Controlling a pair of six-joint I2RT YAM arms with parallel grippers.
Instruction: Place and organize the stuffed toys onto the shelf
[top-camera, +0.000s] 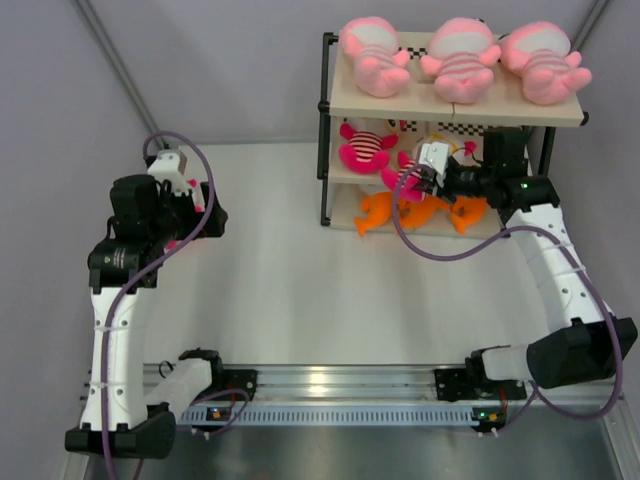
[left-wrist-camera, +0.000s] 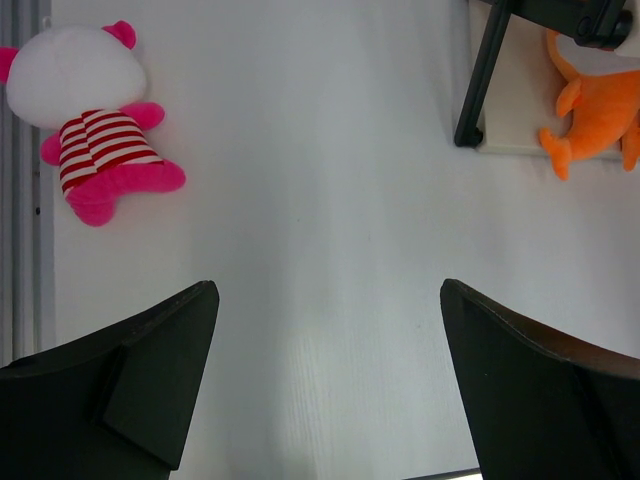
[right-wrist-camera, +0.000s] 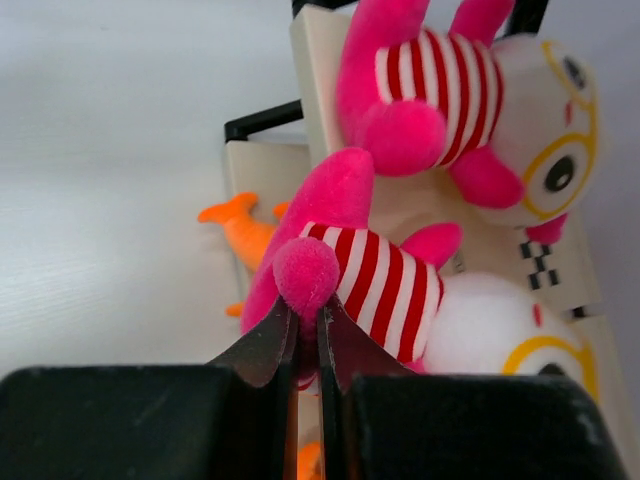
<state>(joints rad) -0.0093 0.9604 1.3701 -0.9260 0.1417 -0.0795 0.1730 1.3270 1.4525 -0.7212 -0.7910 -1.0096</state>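
The shelf (top-camera: 455, 109) stands at the far right. Three pale pink stuffed toys (top-camera: 456, 58) lie on its top board. One hot-pink toy (top-camera: 363, 148) rests on the middle board, and three orange animal toys (top-camera: 420, 212) lie on the bottom board. My right gripper (right-wrist-camera: 307, 325) is shut on a limb of a second hot-pink toy (right-wrist-camera: 375, 285), holding it at the middle board beside the first (right-wrist-camera: 440, 100). My left gripper (left-wrist-camera: 330, 290) hangs open over bare table. A third hot-pink toy (left-wrist-camera: 95, 130) lies on the table at the far left of the left wrist view.
A shelf post (left-wrist-camera: 480, 80) and one orange animal toy show at the upper right of the left wrist view. Grey walls close in the table at the back and sides. A metal rail (top-camera: 340, 385) runs along the near edge.
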